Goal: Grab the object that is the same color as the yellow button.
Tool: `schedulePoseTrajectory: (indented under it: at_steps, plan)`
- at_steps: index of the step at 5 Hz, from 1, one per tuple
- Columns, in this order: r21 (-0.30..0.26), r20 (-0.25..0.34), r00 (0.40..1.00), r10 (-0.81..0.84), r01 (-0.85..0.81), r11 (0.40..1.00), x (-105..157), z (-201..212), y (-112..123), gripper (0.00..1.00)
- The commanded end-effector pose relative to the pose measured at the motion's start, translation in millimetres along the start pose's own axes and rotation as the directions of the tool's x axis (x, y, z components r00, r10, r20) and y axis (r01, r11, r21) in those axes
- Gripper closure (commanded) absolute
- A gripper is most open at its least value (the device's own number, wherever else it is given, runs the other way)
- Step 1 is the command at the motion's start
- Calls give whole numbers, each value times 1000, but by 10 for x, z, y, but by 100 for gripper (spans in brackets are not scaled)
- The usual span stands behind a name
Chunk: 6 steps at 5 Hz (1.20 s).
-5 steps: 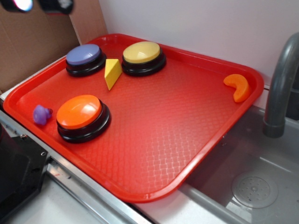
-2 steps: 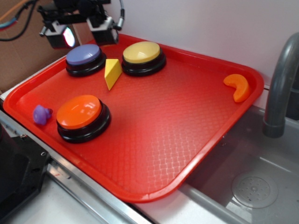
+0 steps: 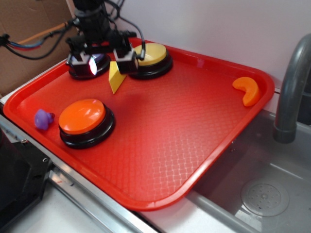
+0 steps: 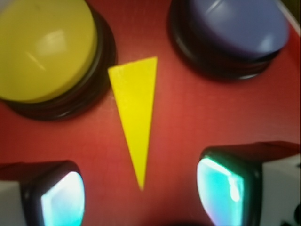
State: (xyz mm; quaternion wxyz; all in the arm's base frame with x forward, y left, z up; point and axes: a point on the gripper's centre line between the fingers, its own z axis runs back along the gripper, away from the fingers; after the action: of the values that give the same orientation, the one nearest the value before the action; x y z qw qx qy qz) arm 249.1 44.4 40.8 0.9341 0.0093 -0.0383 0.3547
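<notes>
**Pincer open above the yellow wedge, far left part of the tray**

Markings: no brand, label or lettering can be read on any item in either view.

Carrier: a red tray (image 3: 160, 145) with a textured floor and raised rim. It overlaps a grey sink (image 3: 257, 189) on its right side, and a grey faucet (image 3: 291, 92) stands just past the right edge. Brown cardboard (image 3: 29, 43) stands beyond the left edge.

Items on the tray:
- Yellow button (image 3: 154, 54), black base, near the far edge.
- Purple button (image 3: 99, 63), black base, near the far left corner, mostly hidden by the pincer in the exterior view.
- Yellow wedge (image 3: 114, 80), between those two buttons, one corner right at the yellow button's base. In the wrist view the wedge (image 4: 135, 113) shows a narrow triangular face with the yellow button (image 4: 44, 49) on one side and the purple button (image 4: 240, 28) on the other.
- Orange button (image 3: 82, 116), near the left edge, towards the near side.
- Small purple piece (image 3: 43, 118), just beside the orange button, against the left rim.
- Orange crescent (image 3: 248, 90), at the right corner by the far edge.

Pincer (image 3: 103, 63): the jaws stand wide apart, one finger over the purple button, the other at the edge of the yellow button, both with lit pads. The wedge lies beneath the gap. Nothing is held. Whether a finger touches either button cannot be told.
</notes>
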Motion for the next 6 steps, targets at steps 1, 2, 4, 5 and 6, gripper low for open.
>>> schedulePoseTrajectory:
  at_steps: [1,2,4,5,6]
  plan:
    - [-26,42,997,63,-62,998,173,-110,82,0]
    - [-59,57,996,70,-67,996,172,-89,108,100]
    - [-67,80,996,27,-22,998,167,55,124,100]
    - [-58,106,994,-9,15,998,148,183,104,100]
    - [-40,98,992,-81,86,996,95,412,37,100]
